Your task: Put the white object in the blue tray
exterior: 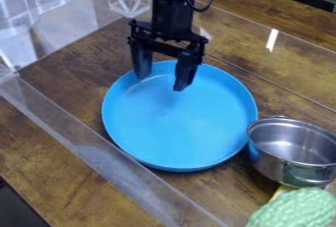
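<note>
Dark wooden tabletop [79,93] carries the blue tray [180,115] at its middle. Over the tray's far-left rim hangs the black gripper [160,74], jaws spread and empty. A steel pot [293,150] touches the tray's right edge; a green knitted thing [300,211] lies at the near-right corner. No white object shows.

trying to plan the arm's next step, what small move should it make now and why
Probably move the tool a little right and nearer, further over the blue tray. Its fingers hang apart over the tray's far rim with nothing visible between them, and no white object shows anywhere in this view, on the tray or the wooden table.
</note>
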Robot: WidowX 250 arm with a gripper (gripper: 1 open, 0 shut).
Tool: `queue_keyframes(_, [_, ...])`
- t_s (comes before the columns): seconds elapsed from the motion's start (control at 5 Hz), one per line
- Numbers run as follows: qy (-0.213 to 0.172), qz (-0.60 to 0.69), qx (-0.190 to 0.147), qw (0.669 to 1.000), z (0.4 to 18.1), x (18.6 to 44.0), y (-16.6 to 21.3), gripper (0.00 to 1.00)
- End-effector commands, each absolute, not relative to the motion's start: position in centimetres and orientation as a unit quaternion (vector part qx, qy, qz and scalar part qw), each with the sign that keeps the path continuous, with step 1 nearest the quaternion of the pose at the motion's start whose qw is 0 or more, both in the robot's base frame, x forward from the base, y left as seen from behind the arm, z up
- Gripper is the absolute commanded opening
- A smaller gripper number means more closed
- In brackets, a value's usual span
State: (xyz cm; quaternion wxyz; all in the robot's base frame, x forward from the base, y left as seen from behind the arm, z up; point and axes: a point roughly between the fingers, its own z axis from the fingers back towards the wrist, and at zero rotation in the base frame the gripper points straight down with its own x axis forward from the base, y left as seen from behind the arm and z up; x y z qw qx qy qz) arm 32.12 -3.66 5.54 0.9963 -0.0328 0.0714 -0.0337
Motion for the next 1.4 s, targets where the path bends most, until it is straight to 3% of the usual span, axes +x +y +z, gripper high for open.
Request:
queue_keyframes(0.0, [0.036,-0.049,-0.029,0.998,7.2,33.3,-4.6,1.0])
queue_keyframes(1.2, [0.04,-0.05,-0.019,0.998,7.7,32.5,-6.1,1.0])
